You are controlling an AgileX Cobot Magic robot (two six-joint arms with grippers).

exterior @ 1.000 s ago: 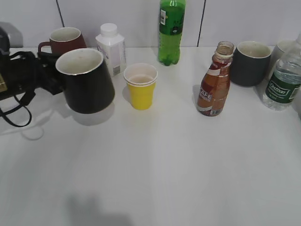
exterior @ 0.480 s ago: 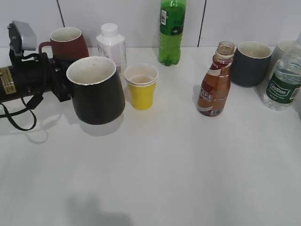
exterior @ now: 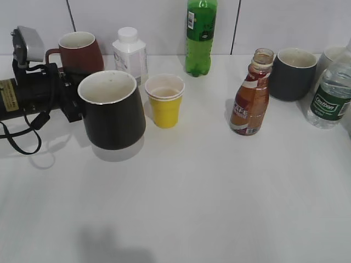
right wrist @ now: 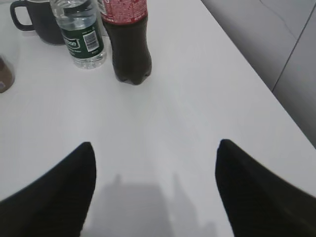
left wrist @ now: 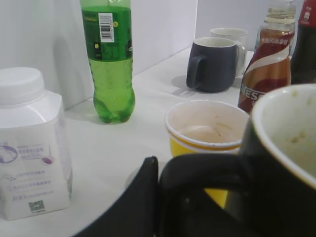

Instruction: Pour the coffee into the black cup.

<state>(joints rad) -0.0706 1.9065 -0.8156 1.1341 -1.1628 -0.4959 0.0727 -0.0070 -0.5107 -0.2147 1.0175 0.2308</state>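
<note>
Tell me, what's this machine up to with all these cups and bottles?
The left gripper holds the black cup by its handle, next to a yellow paper cup. The black cup looks empty apart from a few specks inside. The coffee bottle stands uncapped and untouched further right. The right gripper is open over bare table, holding nothing. No coffee has been poured yet.

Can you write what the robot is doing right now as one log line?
left gripper: shut on black cup handle | right gripper: open, empty | coffee: uncapped, untouched
</note>
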